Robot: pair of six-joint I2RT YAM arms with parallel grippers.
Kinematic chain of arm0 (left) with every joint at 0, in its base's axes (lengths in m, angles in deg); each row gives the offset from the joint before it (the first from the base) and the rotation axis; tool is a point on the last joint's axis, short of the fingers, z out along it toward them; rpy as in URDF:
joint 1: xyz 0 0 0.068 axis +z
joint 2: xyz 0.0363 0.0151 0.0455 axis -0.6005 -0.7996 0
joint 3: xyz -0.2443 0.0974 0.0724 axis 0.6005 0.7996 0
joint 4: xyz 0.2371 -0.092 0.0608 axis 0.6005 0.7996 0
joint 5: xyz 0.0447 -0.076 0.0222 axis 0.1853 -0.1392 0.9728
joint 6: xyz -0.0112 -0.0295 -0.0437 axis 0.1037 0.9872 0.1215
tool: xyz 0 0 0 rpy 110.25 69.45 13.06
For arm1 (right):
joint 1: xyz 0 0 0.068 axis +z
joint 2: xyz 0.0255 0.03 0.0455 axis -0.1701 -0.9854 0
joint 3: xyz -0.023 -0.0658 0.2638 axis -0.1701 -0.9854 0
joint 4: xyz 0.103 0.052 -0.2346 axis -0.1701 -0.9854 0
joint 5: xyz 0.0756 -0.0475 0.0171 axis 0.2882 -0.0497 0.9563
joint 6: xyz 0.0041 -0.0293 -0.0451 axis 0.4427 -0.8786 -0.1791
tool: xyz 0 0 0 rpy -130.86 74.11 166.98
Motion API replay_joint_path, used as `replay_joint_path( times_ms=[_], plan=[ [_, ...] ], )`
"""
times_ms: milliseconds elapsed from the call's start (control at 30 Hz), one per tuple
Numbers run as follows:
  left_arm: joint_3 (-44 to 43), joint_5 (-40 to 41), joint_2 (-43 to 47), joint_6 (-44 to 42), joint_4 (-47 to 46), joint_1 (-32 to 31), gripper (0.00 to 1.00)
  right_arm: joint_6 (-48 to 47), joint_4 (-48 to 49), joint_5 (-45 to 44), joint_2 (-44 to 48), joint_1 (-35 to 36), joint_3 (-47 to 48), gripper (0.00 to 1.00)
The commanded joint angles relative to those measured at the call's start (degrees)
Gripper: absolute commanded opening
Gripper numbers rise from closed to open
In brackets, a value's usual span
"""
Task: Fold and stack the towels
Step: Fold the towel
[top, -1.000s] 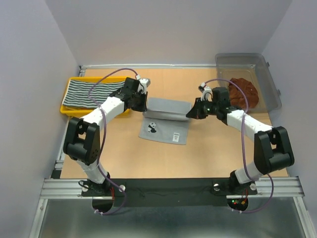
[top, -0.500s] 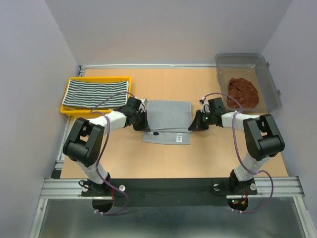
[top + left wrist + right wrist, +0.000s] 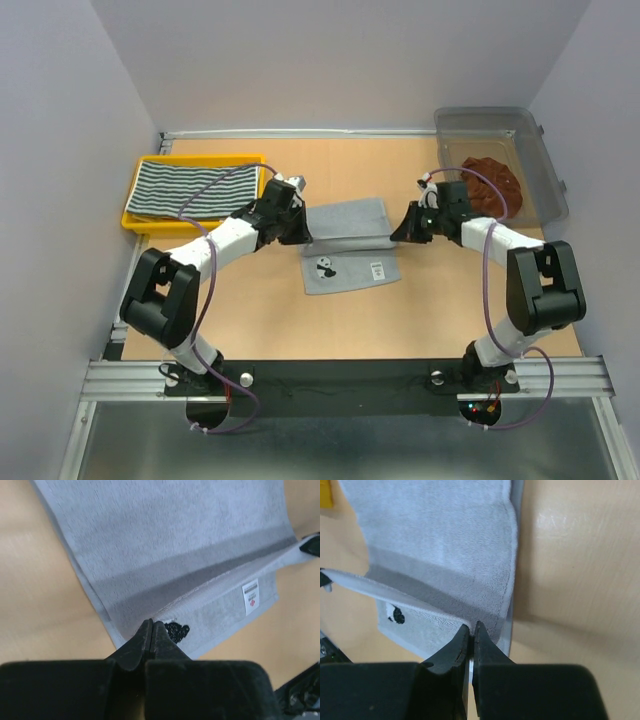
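Wide tan table (image 3: 260, 310) first, and the grey towel (image 3: 350, 218) sits right at its middle, mid-fold. One flap is lifted off the layer beneath, which lies flat toward the near edge. At the far right corner is the clear bin (image 3: 487, 112), with the rust-brown towel (image 3: 492, 185) crumpled inside. At the far left is the yellow tray (image 3: 128, 215), carrying the black-white striped towel (image 3: 190, 185), laid flat.

Now the arms. The left gripper (image 3: 152, 625) is clenched on the left end of the raised edge, and the right gripper (image 3: 471, 627) is clamped on the right end. The hem is stretched between them, sagging a little.

To do this well, I'd say carry both ends together at one height, so the hem travels parallel to the lower edge. Then set it down square over the panda mark (image 3: 324, 267) and the label (image 3: 379, 268) before letting go. Uneven pull would likely skew the crease.

Room looks generous toward the near edge. The bin stands just beside the right arm, the tray near the left, so sideways swings look tighter.
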Motion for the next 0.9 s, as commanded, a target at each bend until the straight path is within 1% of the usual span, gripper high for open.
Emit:
replay_joint_path(
  times_ms=[0,167,300,400,667,800,867],
  plan=[
    [-3.9,9.7,3.4,-4.8,9.6,1.3,0.0,-2.9,-2.1,-2.2,4.5,-1.8,2.2,0.01],
    [-4.7,11.3,6.1,-6.9,13.2,1.3,0.0,-3.1,-4.1,-0.9,8.4,-1.8,1.8,0.01],
    [-3.5,11.0,6.9,-7.7,13.7,1.3,0.0,-3.1,-5.1,0.5,10.3,-1.8,0.9,0.0],
    [-1.4,9.3,7.2,-7.3,12.6,1.2,0.0,-3.1,-5.6,1.2,10.7,-1.8,0.1,0.01],
    [6.6,5.8,4.9,-5.1,7.2,0.3,0.0,-2.6,-5.6,1.6,6.9,-1.7,-2.3,0.0],
    [9.8,5.8,3.7,-3.6,4.8,0.3,0.0,-1.7,-5.6,1.5,5.5,-1.7,-3.5,0.0],
    [10.7,7.1,2.8,-3.3,4.4,0.3,0.0,-1.4,-5.6,1.2,4.4,-1.8,-4.0,0.0]
  ],
)
